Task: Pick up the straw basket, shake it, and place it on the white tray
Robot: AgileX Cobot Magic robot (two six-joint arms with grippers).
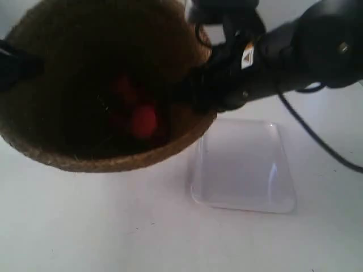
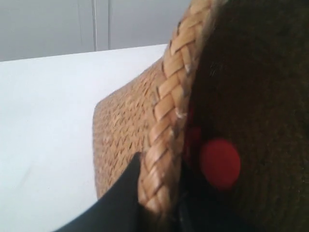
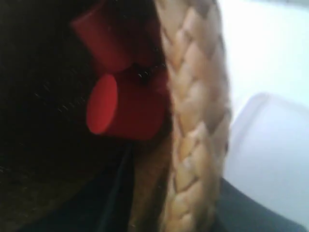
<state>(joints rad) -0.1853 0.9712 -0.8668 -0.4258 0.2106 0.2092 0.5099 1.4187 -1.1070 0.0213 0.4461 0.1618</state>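
The left gripper and right gripper each pinch the braided rim of the tall golden-brown woven straw basket between narrowed fingers, holding it aloft, apparently for shaking, with the glossy white rectangular plastic tray waiting just beyond the right fingers.

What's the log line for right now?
straw basket: lifted | left gripper: clamps rim | right gripper: clamps rim | white tray: bare

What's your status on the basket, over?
Grips: left gripper, right gripper clamped on straw basket rim. Raised, red pieces inside. Ahead, white tray bare, nothing blocking.
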